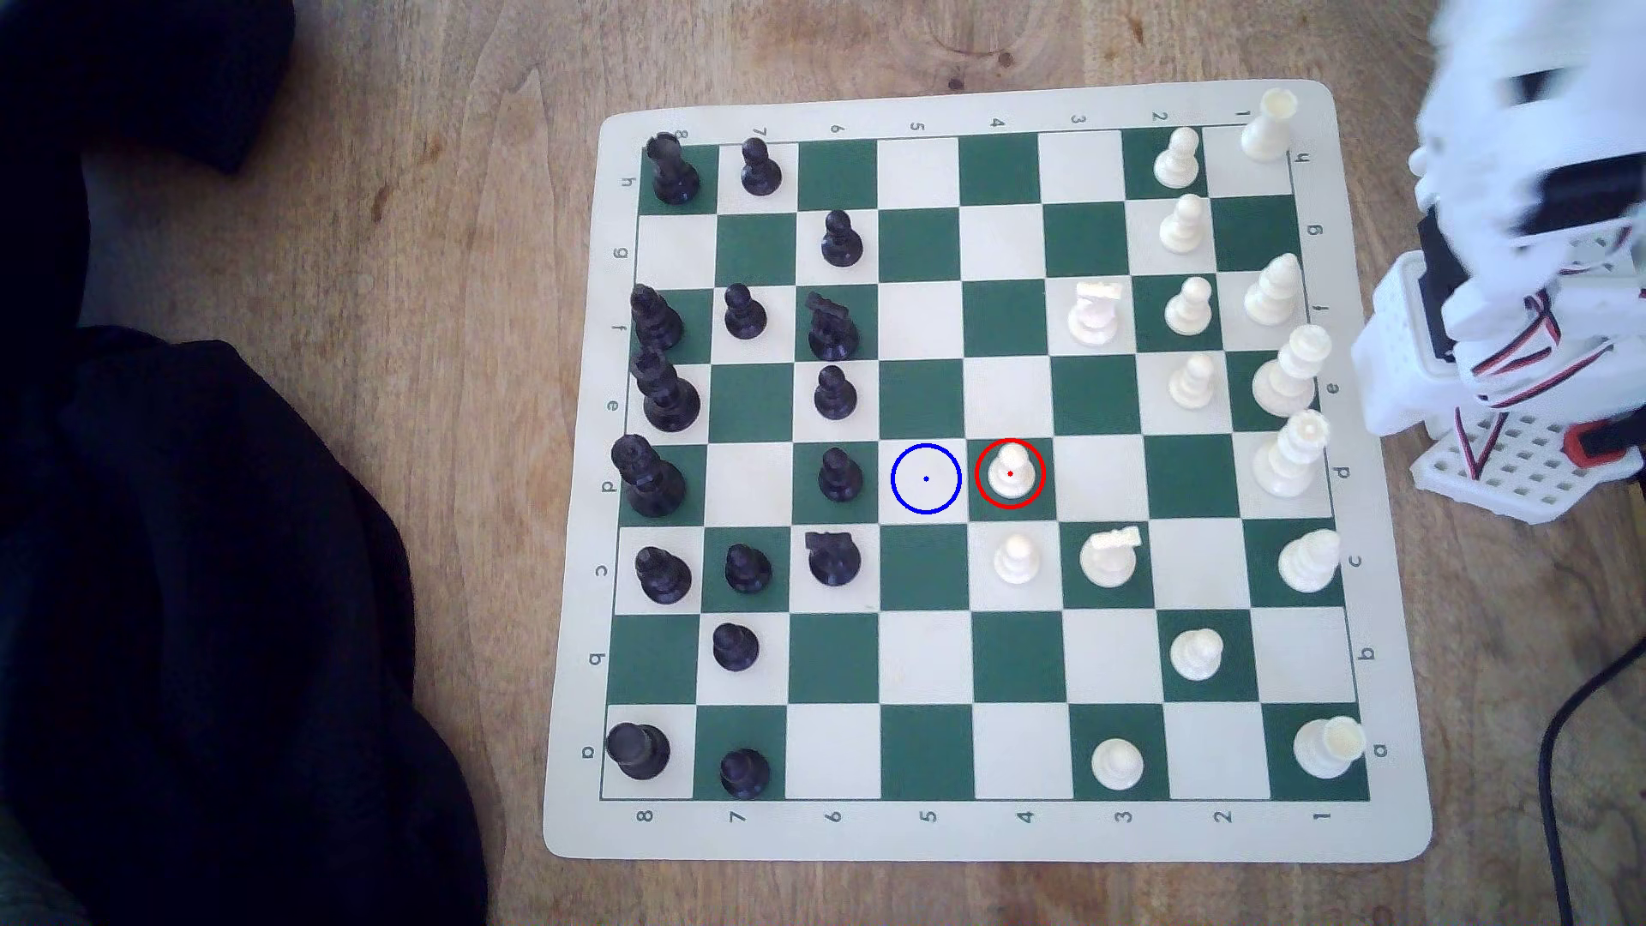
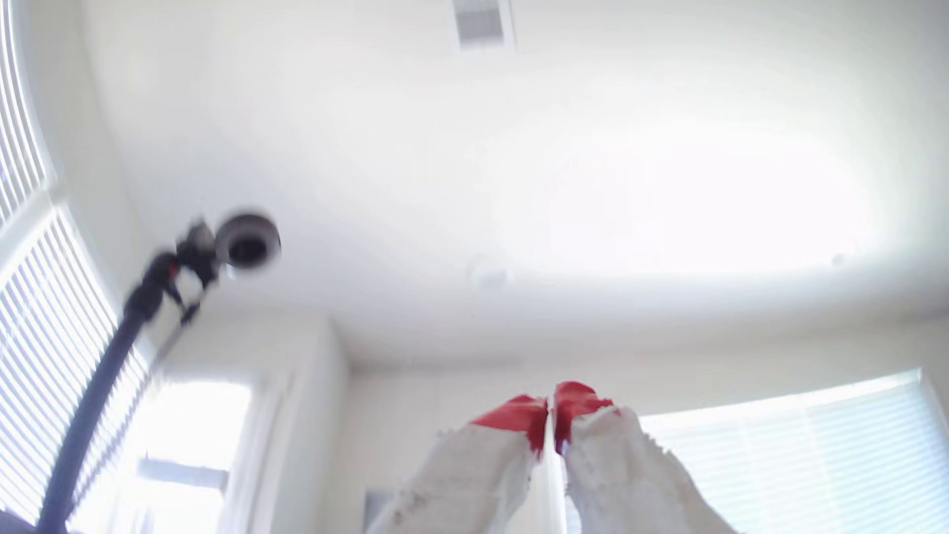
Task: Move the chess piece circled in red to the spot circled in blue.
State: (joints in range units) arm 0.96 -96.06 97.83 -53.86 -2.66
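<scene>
The chess piece (image 1: 1010, 472), a small cream pawn ringed in red, stands upright on a green square near the board's middle. One square toward the exterior view's left lies the spot (image 1: 926, 479), a bare cream square with a blue ring and dot. My white arm (image 1: 1514, 267) is folded up beyond the board's edge at the exterior view's right, blurred and far from the pawn. In the wrist view my gripper (image 2: 550, 405) points up at the ceiling. Its red-tipped fingers (image 2: 518, 418) are shut together with nothing between them.
The green and cream chess mat (image 1: 980, 832) lies on a wooden table. A black pawn (image 1: 839, 476) stands just beyond the spot, a cream pawn (image 1: 1016, 561) and knight (image 1: 1109, 556) next to the ringed pawn. Dark cloth (image 1: 223, 579) covers the exterior view's left. A camera on a black pole (image 2: 246, 241) hangs overhead.
</scene>
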